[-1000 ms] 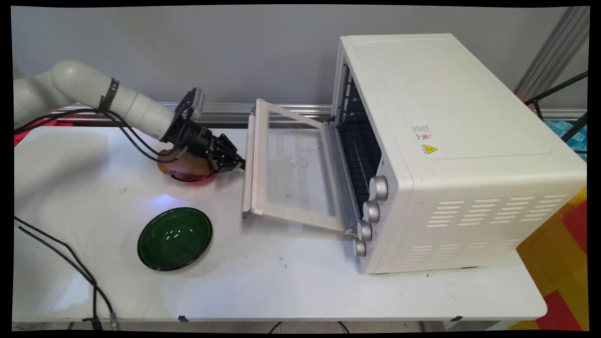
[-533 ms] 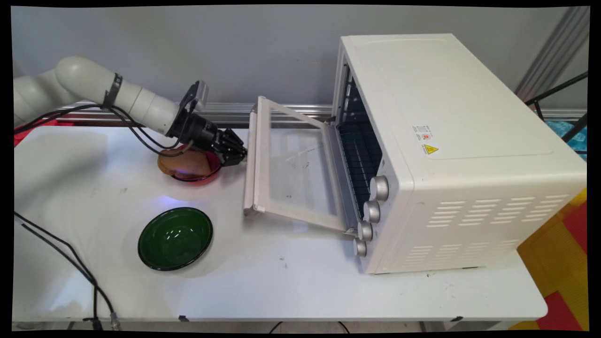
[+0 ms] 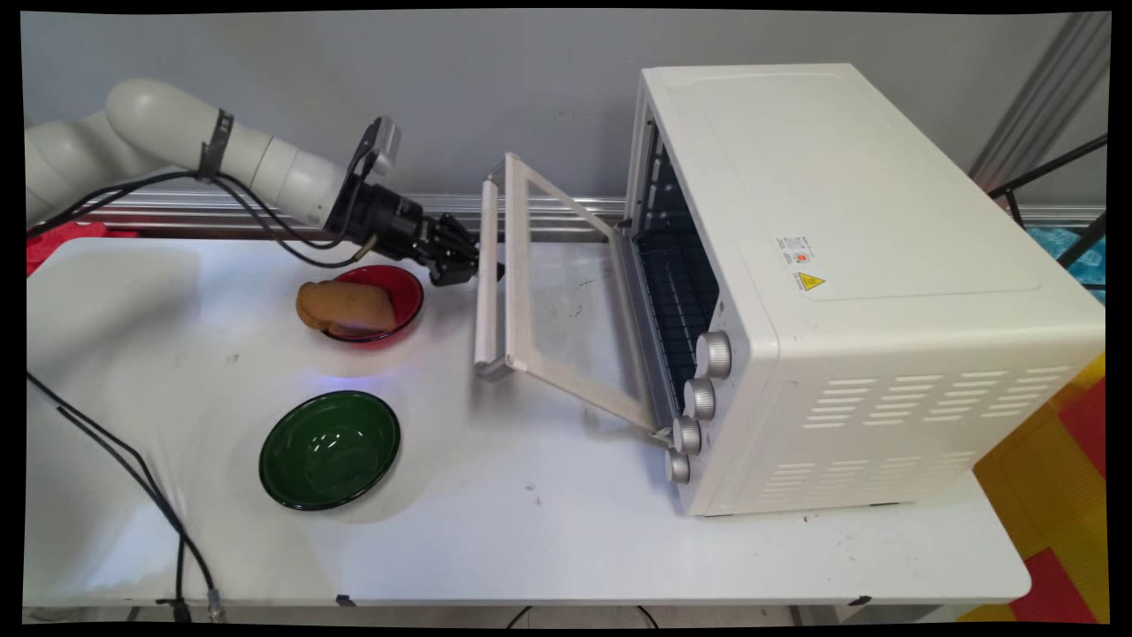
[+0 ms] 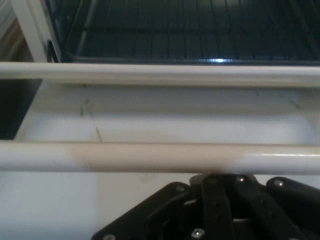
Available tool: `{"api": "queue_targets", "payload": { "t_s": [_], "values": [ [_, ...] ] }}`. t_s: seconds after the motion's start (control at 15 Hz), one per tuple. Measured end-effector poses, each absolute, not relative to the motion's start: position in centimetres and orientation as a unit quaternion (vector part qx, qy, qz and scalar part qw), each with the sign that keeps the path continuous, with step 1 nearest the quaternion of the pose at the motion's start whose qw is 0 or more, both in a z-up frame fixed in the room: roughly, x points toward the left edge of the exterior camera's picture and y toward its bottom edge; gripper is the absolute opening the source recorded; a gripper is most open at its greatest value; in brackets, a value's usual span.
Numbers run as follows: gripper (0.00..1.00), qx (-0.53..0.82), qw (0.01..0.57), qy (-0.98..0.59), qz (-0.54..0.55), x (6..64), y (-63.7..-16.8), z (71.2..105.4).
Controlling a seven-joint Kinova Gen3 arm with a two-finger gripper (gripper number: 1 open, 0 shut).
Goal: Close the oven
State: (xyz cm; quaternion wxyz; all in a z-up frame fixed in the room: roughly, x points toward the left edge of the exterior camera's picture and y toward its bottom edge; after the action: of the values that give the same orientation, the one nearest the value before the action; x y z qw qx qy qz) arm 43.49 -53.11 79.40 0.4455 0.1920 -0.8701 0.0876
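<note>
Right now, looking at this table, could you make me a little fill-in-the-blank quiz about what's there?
1. The gripper is at the handle of the oven's ____.
2. The bread lies on the ____ plate.
3. The green plate holds ____.
4. On the oven front there are ____ knobs.

Missing words: door; red; nothing; four

We see a cream-white oven (image 3: 849, 265) with silver knobs (image 3: 713, 354) and a yellow warning sticker (image 3: 811, 282); a glossy dark green bowl (image 3: 329, 449); a red bowl (image 3: 389, 296) holding golden-brown bread (image 3: 343, 306); a black gripper (image 3: 460, 261) on a white arm (image 3: 221, 159).
</note>
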Motion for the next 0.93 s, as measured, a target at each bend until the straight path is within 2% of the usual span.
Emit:
{"api": "queue_targets", "payload": {
  "t_s": [0.93],
  "values": [
    [0.0,0.174,0.49,-0.848,0.099,38.6,-56.3,82.4]
  ]
}}
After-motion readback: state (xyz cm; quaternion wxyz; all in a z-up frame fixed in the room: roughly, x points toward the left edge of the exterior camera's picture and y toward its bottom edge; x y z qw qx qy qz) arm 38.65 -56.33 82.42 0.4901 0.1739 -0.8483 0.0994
